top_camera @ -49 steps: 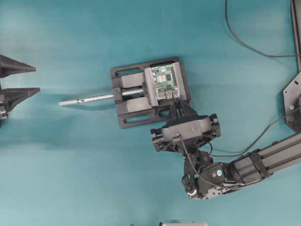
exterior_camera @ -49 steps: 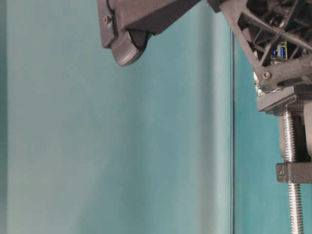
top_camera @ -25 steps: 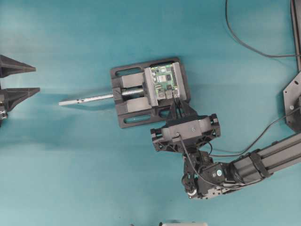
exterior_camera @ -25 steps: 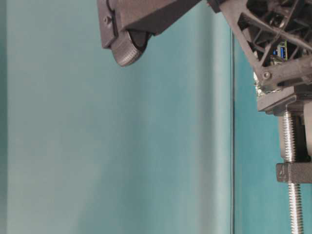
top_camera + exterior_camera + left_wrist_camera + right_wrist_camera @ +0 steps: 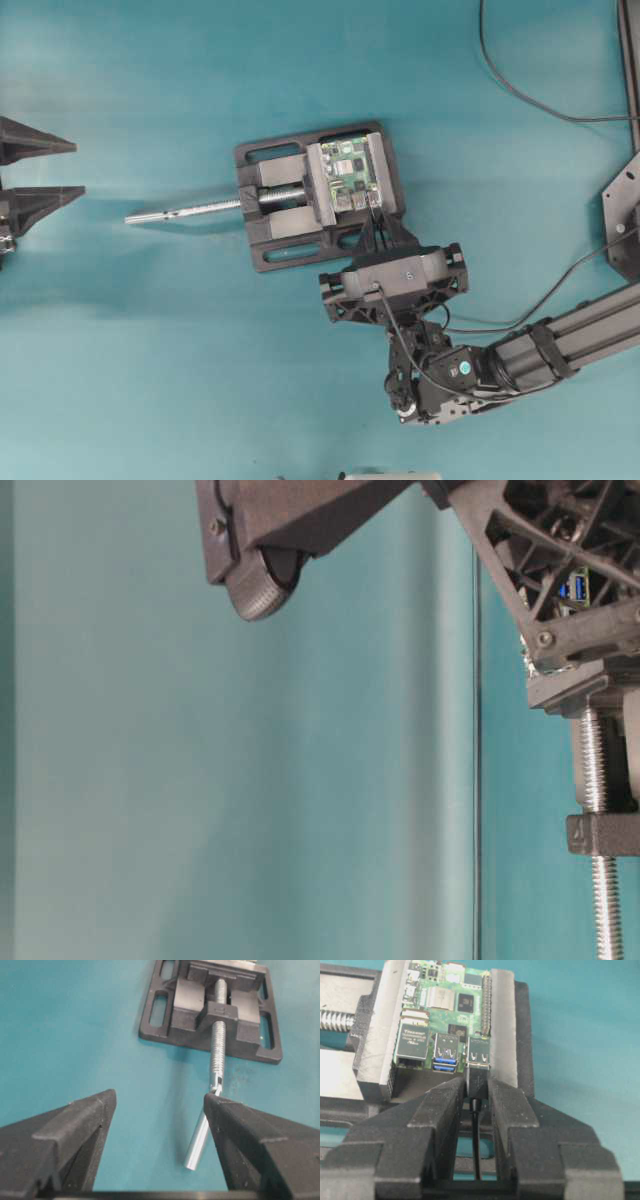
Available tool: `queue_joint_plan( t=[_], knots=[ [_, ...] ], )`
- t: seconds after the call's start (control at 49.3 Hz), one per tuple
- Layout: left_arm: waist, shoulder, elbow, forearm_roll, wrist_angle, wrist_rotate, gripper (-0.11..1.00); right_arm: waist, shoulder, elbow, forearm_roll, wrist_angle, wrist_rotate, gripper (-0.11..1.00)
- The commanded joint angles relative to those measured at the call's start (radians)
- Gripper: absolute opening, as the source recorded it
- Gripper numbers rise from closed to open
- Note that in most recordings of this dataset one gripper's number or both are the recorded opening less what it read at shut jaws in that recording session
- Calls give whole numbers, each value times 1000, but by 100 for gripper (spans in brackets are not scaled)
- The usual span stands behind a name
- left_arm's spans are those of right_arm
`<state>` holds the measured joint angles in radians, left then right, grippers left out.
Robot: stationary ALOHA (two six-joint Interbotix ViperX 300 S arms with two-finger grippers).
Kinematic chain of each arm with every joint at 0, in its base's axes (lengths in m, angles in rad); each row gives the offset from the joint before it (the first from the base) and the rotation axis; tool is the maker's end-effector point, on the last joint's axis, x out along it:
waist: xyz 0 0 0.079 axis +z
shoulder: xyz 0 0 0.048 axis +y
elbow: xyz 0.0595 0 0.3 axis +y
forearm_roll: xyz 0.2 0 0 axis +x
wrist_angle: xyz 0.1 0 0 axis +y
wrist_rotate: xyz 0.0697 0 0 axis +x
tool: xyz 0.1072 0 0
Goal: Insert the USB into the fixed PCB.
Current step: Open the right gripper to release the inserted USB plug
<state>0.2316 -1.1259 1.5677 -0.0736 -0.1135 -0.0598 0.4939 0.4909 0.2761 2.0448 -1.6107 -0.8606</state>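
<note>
Gripping the plug [image 5: 476, 1080], the right gripper [image 5: 476, 1091] pressed it at the board's [image 5: 451, 1000] edge port; vise [image 5: 506, 1020] walls flanked closely. Left gripper [image 5: 157, 1110] gaped, apart.

One vise [image 5: 290, 205]; one PCB [image 5: 447, 995]; one USB [image 5: 478, 1080]; perhaps two cables [image 5: 530, 95].

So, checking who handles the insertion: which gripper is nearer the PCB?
Right. The right gripper is at the PCB's port edge; the left gripper sits open far off, beyond the vise screw.
</note>
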Motion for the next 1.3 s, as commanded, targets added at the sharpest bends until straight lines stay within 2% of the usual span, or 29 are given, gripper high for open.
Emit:
queue_joint_plan(
  t=[0.0, 0.872, 1.277],
  knots=[
    [0, 8, -12, 5, -6, -5, 85, 14, -25, -28, 0, -6, 0, 25],
    [0, 8, -12, 5, -6, -5, 85, 40, -25, -40, 8, -12, 2, 25],
    [0, 8, -12, 5, -6, -5, 85, 41, -25, -38, 8, -12, 3, 31]
  ],
)
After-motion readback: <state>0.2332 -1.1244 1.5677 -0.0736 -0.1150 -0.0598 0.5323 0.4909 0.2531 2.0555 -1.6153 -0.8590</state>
